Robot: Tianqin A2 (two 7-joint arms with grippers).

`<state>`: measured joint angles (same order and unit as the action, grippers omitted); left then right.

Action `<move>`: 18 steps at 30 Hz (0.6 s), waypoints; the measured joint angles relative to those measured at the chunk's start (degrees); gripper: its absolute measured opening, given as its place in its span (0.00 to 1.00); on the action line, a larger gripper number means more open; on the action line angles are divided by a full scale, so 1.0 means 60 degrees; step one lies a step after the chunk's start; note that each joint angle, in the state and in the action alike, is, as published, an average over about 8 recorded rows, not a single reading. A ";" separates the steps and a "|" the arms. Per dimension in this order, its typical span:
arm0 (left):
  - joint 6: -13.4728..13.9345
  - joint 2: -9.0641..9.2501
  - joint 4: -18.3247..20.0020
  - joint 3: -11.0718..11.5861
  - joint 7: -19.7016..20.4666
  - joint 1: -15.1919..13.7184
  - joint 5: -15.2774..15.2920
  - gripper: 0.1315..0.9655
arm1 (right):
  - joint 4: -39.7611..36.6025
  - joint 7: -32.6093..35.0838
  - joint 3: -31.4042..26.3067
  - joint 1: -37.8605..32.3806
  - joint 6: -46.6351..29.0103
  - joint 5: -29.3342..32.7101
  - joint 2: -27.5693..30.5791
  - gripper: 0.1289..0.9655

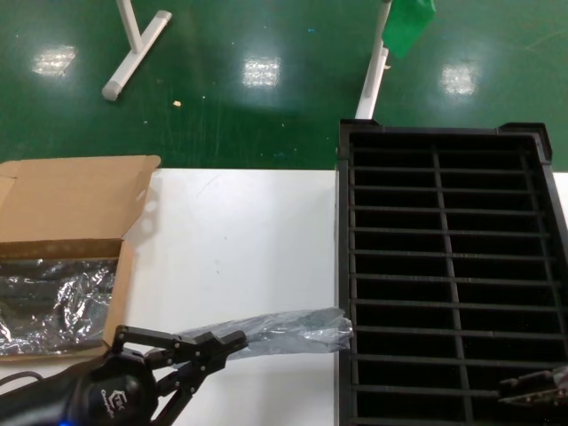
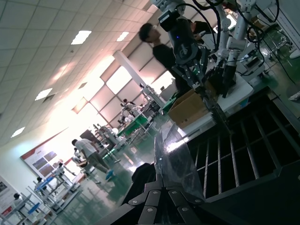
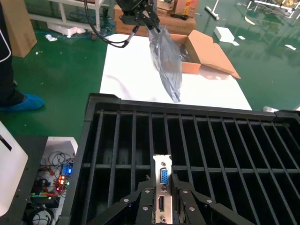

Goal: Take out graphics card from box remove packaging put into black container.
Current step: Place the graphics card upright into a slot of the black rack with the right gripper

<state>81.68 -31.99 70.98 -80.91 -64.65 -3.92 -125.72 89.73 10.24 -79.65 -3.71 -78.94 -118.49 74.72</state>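
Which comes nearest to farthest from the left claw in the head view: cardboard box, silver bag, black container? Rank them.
1. The silver bag: pinched in the left claw, trailing toward the robot's right.
2. The cardboard box: on the table at the robot's left, behind the claw.
3. The black container: on the right; the bag's far tip reaches its near wall.

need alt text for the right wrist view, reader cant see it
The right pincer grips a flat graphics card by its silver bracket with a blue connector, above the large black ribbed plastic crate. Beyond it, the left pincer holds a crinkly silver-grey plastic bag over the white table, near an open brown cardboard box.
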 joint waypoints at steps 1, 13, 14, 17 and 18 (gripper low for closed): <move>-0.0005 0.0003 0.0013 -0.0003 0.0005 0.0005 0.0004 0.01 | 0.0025 -0.0010 0.0131 0.0112 -0.0009 -0.0004 -0.0001 0.08; -0.0027 0.0024 0.0097 0.0007 0.0015 0.0109 0.0017 0.01 | 0.0127 0.0030 0.0835 0.0813 -0.0079 0.0019 -0.0102 0.08; -0.0025 0.0023 0.0097 0.0013 0.0013 0.0120 0.0014 0.01 | 0.0108 0.0059 0.0799 0.0802 -0.0074 0.0016 -0.0104 0.08; -0.0014 0.0012 0.0087 0.0035 0.0008 0.0147 0.0005 0.01 | 0.0032 0.0149 0.0619 0.0695 -0.0049 -0.0004 -0.0088 0.08; -0.0010 0.0006 0.0081 0.0041 0.0006 0.0152 0.0003 0.01 | 0.0006 0.0177 0.0550 0.0648 -0.0039 -0.0013 -0.0080 0.08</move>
<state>81.62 -31.95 71.46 -80.66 -64.61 -3.01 -125.71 89.76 11.30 -76.35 0.18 -79.18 -118.57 74.24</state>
